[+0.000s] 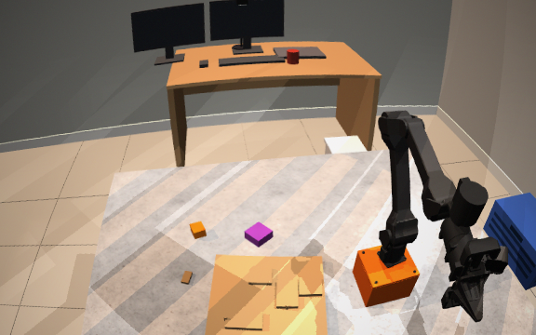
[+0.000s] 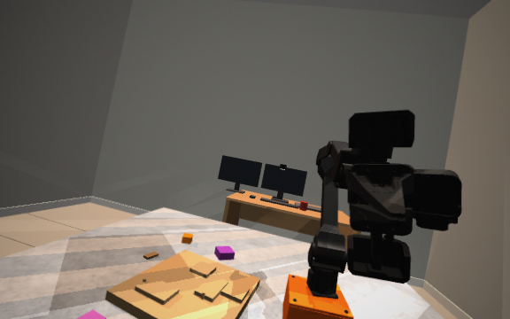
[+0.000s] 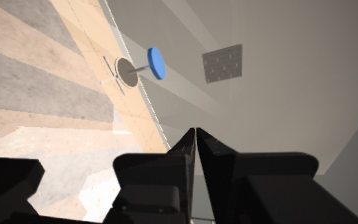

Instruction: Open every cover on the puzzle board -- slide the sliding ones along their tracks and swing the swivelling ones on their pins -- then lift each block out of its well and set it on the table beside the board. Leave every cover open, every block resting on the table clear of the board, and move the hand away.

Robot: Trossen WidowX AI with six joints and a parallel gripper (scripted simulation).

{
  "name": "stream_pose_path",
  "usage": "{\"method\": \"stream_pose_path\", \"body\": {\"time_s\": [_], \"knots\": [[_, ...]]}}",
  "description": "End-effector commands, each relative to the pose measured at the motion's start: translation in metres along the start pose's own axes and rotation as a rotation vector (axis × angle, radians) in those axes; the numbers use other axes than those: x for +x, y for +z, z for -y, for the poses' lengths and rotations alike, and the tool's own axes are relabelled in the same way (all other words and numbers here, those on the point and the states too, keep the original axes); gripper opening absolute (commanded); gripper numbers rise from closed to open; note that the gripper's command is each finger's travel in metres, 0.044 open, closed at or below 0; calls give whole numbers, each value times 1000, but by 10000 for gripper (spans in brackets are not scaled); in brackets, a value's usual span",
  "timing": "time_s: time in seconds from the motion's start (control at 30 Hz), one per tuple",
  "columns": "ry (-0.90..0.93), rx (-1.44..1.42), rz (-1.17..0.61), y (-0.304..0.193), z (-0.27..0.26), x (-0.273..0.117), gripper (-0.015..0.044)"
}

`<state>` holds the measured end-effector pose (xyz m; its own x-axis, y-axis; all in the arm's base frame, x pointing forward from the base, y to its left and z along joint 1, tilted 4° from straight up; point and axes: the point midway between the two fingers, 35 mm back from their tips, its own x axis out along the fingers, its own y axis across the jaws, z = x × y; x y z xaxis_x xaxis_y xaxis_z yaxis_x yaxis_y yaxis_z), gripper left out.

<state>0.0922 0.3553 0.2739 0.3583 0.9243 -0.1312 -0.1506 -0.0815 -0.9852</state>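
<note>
Grey walls and pale floor tiles surround a marble-look table (image 1: 156, 195) (image 2: 118, 239); behind it stands an orange-brown wooden desk (image 1: 268, 67) (image 2: 273, 209) with two black monitors. Flat tan puzzle board (image 1: 235, 267) (image 2: 184, 261) lies on the table, thin tan covers on top. Outside the board, on the table: small orange cube (image 1: 197, 230) (image 2: 187, 238), flat purple block (image 1: 258, 234) (image 2: 224, 252), small thin brown block (image 1: 186, 277) (image 2: 150, 255). Pink block (image 2: 92, 315) partly in frame, exterior view, also off the board. Black gripper (image 1: 475, 302) (image 3: 195, 131) is well apart from the board, fingertips together, nothing between them.
</note>
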Motion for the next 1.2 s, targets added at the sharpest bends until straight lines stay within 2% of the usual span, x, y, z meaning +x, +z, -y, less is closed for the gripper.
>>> {"method": "stream_pose_path", "body": {"time_s": [0.0, 0.53, 1.17], "knots": [[36, 37, -46, -17, -7, 6, 0], [137, 214, -287, -101, -29, 11, 0], [230, 490, -581, -196, -63, -7, 0]]}}
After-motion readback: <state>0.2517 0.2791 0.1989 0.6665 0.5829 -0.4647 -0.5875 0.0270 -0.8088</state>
